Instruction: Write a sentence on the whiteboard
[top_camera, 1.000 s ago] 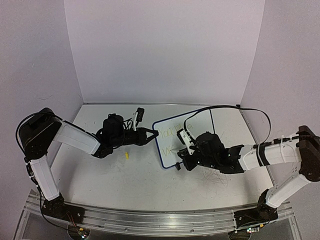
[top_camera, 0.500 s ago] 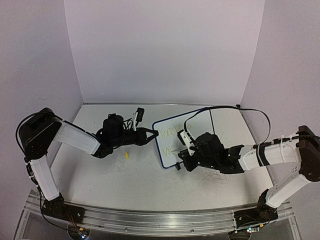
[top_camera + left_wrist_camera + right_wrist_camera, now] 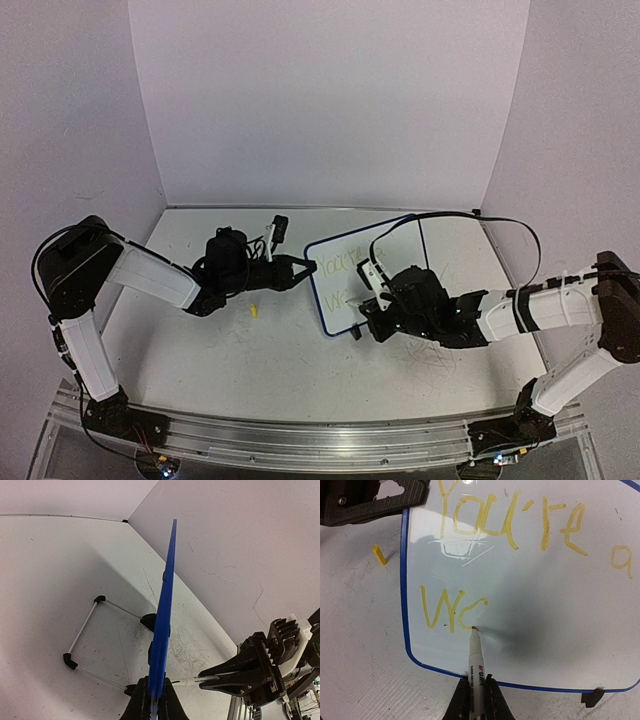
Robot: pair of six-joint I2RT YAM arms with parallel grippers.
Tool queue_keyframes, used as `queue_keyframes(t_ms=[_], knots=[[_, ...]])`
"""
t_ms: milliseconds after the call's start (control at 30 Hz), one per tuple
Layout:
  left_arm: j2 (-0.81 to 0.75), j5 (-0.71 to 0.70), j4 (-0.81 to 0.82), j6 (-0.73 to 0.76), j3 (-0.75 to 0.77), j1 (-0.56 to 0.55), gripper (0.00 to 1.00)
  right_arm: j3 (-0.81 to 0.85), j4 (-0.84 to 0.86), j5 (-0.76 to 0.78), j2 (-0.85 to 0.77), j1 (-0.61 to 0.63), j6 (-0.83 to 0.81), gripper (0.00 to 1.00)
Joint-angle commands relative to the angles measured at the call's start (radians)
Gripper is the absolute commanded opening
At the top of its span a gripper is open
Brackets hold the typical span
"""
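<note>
The left hand (image 3: 300,268) is pinching the left edge of the whiteboard (image 3: 400,245), which is standing propped on the bench (image 3: 250,350) between the two arms. It is probably bracing the whiteboard so the writing pressure is not tipping it. The right hand (image 3: 476,697) is clamping a marker (image 3: 475,655), whose tip is touching the whiteboard at the end of "Wc". The second line of the sentence (image 3: 485,522) is only starting. A yellow cap (image 3: 379,555) is lying just beside the whiteboard, clear of the writing.
</note>
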Motion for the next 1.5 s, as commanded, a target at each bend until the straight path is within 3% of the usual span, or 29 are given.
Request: queue_keyframes(t_ms=[0,700,1467], knots=[[-0.011,-0.003,-0.017,-0.022,0.022,0.007,0.00,0.021,0.032,0.062,0.007,0.000,0.003,0.00],[0.007,0.033,-0.017,-0.021,0.026,0.005,0.00,0.076,0.089,0.092,0.041,-0.009,-0.013,0.00],[0.000,0.022,-0.017,-0.010,0.029,0.005,0.00,-0.049,0.053,0.063,0.009,-0.008,0.056,0.00]])
